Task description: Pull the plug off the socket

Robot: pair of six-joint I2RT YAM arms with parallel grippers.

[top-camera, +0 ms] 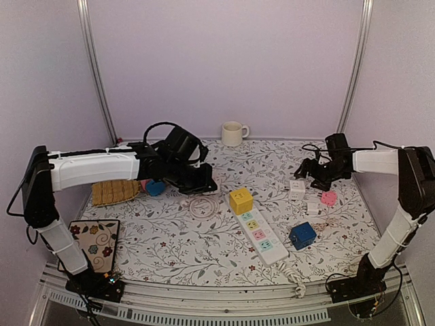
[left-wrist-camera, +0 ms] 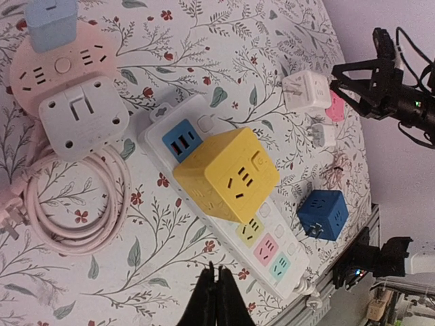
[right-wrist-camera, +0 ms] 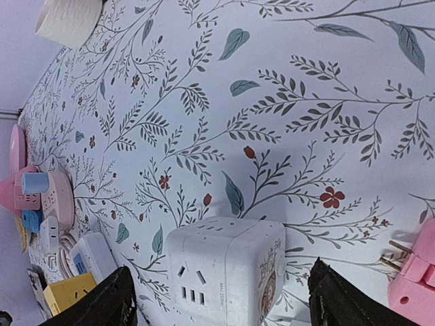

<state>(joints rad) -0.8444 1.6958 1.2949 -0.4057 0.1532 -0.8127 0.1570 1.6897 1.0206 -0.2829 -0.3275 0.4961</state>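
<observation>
The left end effector (left-wrist-camera: pixel 216 300), fingers pressed together, hung just short of the yellow cube plug (left-wrist-camera: pixel 226 174) seated in the power strip (left-wrist-camera: pixel 266 250) ahead. It likely needed to spread, straddle the cube squarely, then lift straight. The right end effector (right-wrist-camera: pixel 221 302) was spread, a white adapter (right-wrist-camera: pixel 224 268) before it.

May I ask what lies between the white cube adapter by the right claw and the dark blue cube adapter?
A small white plug adapter on the floral tablecloth, clearest in the left wrist view.
</observation>
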